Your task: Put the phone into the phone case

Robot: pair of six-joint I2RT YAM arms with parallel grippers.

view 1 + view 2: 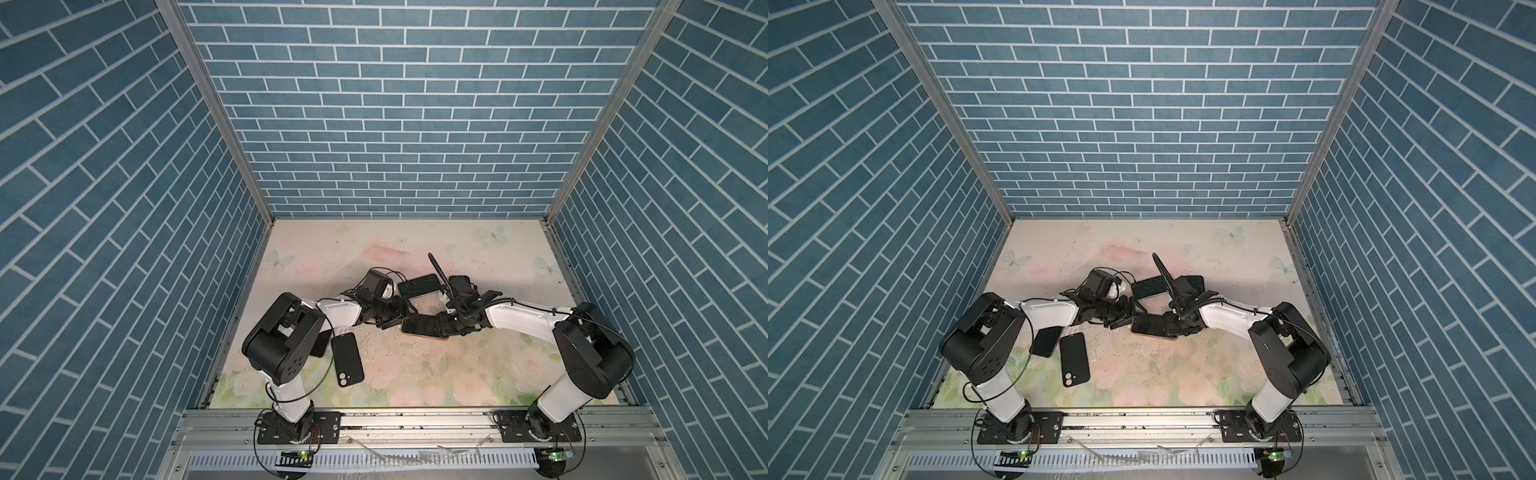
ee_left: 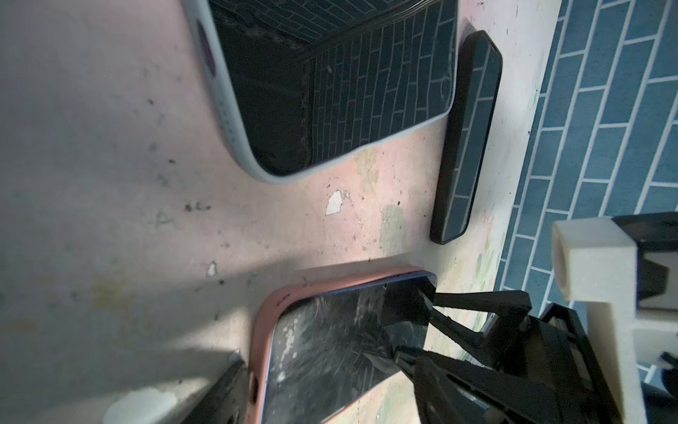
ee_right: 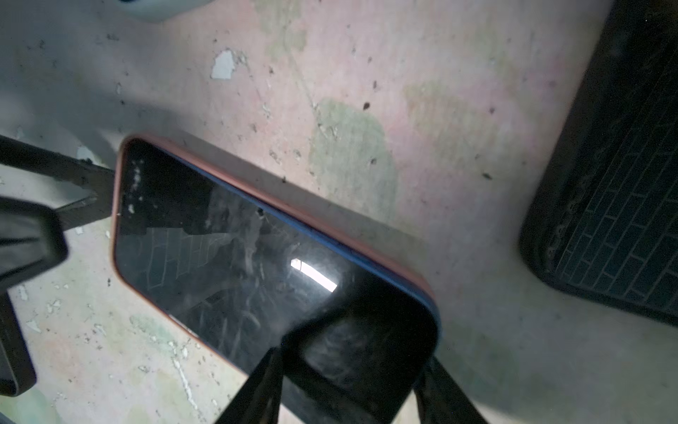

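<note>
The phone (image 1: 419,326) (image 1: 1148,324) lies screen up in the pink phone case (image 3: 279,203) at mid table. In the right wrist view its blue edge shows above the pink rim along one long side. My right gripper (image 1: 438,328) (image 3: 348,367) is at the phone's right end, part open and not yet gripping it. At the other end is my left gripper (image 1: 388,322) (image 1: 1121,322), its jaws wide. One of its fingers (image 2: 229,385) stands just beside the case's end (image 2: 264,330); the other finger is hidden.
Behind the grippers lie a phone in a pale case (image 1: 419,286) (image 2: 330,91) and a dark one (image 1: 1192,282) (image 2: 466,139). A black case with a camera hole (image 1: 348,359) and another dark slab (image 1: 1046,340) lie by the left arm. Blue brick walls enclose the table.
</note>
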